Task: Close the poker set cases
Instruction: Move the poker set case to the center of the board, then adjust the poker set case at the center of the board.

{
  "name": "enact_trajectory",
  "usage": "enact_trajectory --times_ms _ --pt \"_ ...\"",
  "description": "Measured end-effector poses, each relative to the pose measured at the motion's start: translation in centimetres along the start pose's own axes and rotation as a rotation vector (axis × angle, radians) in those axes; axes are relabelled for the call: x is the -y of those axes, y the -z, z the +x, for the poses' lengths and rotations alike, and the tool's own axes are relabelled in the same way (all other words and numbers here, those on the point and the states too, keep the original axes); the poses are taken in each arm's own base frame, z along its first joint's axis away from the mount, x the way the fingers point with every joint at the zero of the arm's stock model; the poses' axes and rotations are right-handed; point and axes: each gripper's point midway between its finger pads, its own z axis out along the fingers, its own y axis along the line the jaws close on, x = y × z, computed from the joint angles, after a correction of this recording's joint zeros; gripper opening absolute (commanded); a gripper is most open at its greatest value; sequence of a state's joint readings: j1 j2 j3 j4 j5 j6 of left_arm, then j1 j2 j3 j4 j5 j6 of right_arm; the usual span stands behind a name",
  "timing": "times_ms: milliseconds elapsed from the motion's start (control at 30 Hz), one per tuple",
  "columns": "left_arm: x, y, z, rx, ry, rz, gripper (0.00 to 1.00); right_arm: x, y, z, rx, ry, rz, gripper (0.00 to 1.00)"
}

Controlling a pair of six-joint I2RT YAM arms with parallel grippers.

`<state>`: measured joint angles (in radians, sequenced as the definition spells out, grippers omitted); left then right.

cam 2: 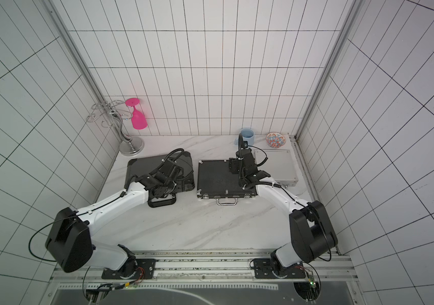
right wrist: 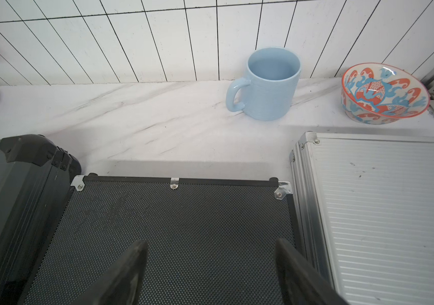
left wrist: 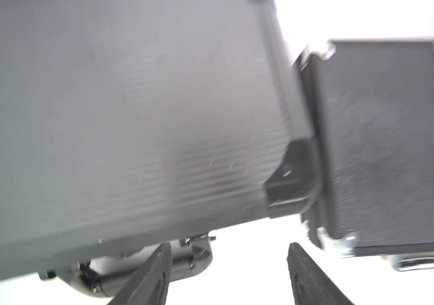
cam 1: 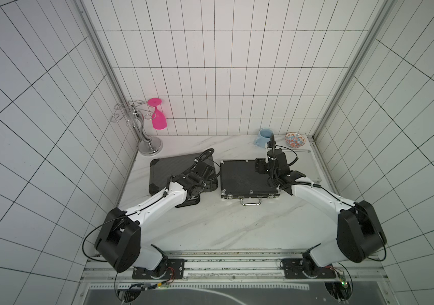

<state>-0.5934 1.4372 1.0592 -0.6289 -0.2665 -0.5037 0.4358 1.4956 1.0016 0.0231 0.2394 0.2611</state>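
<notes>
All three poker set cases lie flat with lids down. The large dark-grey case (cam 1: 168, 169) is at the left, and its black handle (cam 2: 161, 203) faces the front. The medium black case (cam 1: 239, 179) with a silver handle (cam 1: 250, 202) is in the middle. The small silver case (cam 2: 279, 163) is at the right. My left gripper (left wrist: 229, 245) is open and empty at the grey case's front edge (cam 1: 194, 194), by the handle. My right gripper (right wrist: 210, 243) hangs open and empty over the black case's lid (right wrist: 184, 224), near its back right part (cam 1: 259, 166).
A blue mug (cam 1: 263, 136) and a patterned bowl (cam 1: 294, 139) stand at the back right, behind the silver case. A chrome glass rack (cam 1: 144, 137) holding a pink glass (cam 1: 158, 117) stands in the back left corner. Tiled walls close in three sides.
</notes>
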Motion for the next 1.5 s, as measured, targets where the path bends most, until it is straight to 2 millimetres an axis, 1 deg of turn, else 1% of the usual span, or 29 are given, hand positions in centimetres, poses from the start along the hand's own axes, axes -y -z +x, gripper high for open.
enact_trajectory --times_ms 33,67,100,133,167,267,333,433,500,600,700,800,867,900,967,1033,1100,1133,1200,1333,1400,1500 --pt "0.4 0.2 -0.7 0.017 0.006 0.014 0.75 0.3 0.0 0.0 -0.001 -0.004 0.006 0.8" --pt "0.8 0.4 -1.4 0.031 0.009 0.025 0.84 0.9 0.0 -0.1 0.0 -0.01 0.017 0.8" --pt "1.1 0.4 -1.9 0.041 0.011 0.033 0.85 1.7 0.1 -0.3 0.004 -0.022 0.028 0.8" --pt "1.4 0.4 -2.3 0.049 0.013 0.04 0.85 2.5 0.3 -0.3 0.006 -0.034 0.041 0.79" --pt "1.7 0.4 -2.6 0.055 0.016 0.046 0.85 3.8 0.5 -0.3 0.009 -0.054 0.059 0.78" --pt "2.5 0.2 -3.5 0.073 0.025 0.069 0.82 7.9 1.1 0.4 0.007 -0.126 0.126 0.7" --pt "3.1 -0.1 -3.9 0.083 0.027 0.089 0.8 10.7 1.3 1.6 -0.005 -0.192 0.172 0.63" --pt "4.4 -1.1 -4.0 0.074 0.007 0.118 0.76 14.4 1.8 4.1 -0.036 -0.287 0.241 0.53" --pt "5.3 -2.0 -3.8 0.06 -0.016 0.13 0.74 16.3 2.1 5.8 -0.058 -0.335 0.282 0.48" --pt "6.1 -3.2 -3.1 0.035 -0.044 0.139 0.74 18.0 2.8 7.2 -0.071 -0.39 0.313 0.48" --pt "6.5 -3.5 -3.0 0.03 -0.058 0.151 0.74 19.2 3.4 7.8 -0.07 -0.421 0.336 0.53" --pt "6.8 -3.5 -3.5 0.05 -0.065 0.162 0.75 19.9 3.8 7.8 -0.066 -0.435 0.352 0.53" --pt "6.8 -3.4 -3.8 0.064 -0.069 0.165 0.75 19.9 4.0 7.7 -0.061 -0.442 0.352 0.49" --pt "6.9 -3.4 -3.9 0.07 -0.069 0.165 0.75 19.9 4.2 7.7 -0.058 -0.447 0.353 0.44" --pt "6.9 -3.4 -4.1 0.078 -0.069 0.163 0.75 20.1 4.4 8.1 -0.059 -0.454 0.358 0.3" --pt "6.7 -3.4 -4.2 0.083 -0.068 0.156 0.75 20.3 4.4 8.6 -0.069 -0.466 0.365 0.18" --pt "6.7 -3.4 -4.3 0.087 -0.066 0.151 0.75 20.5 4.5 9.3 -0.083 -0.476 0.368 0.16" --pt "6.7 -3.4 -4.4 0.09 -0.064 0.151 0.75 20.5 4.5 9.6 -0.09 -0.478 0.366 0.17" --pt "6.7 -3.5 -4.4 0.096 -0.06 0.153 0.75 20.5 4.4 10.3 -0.102 -0.487 0.362 0.23" --pt "6.8 -3.5 -4.6 0.105 -0.049 0.158 0.75 20.0 4.3 11.9 -0.127 -0.506 0.342 0.44" --pt "6.9 -3.6 -4.6 0.109 -0.048 0.16 0.75 19.9 4.2 12.4 -0.137 -0.511 0.338 0.48" --pt "6.9 -3.7 -4.6 0.11 -0.047 0.161 0.75 19.9 3.9 12.3 -0.132 -0.514 0.332 0.5"
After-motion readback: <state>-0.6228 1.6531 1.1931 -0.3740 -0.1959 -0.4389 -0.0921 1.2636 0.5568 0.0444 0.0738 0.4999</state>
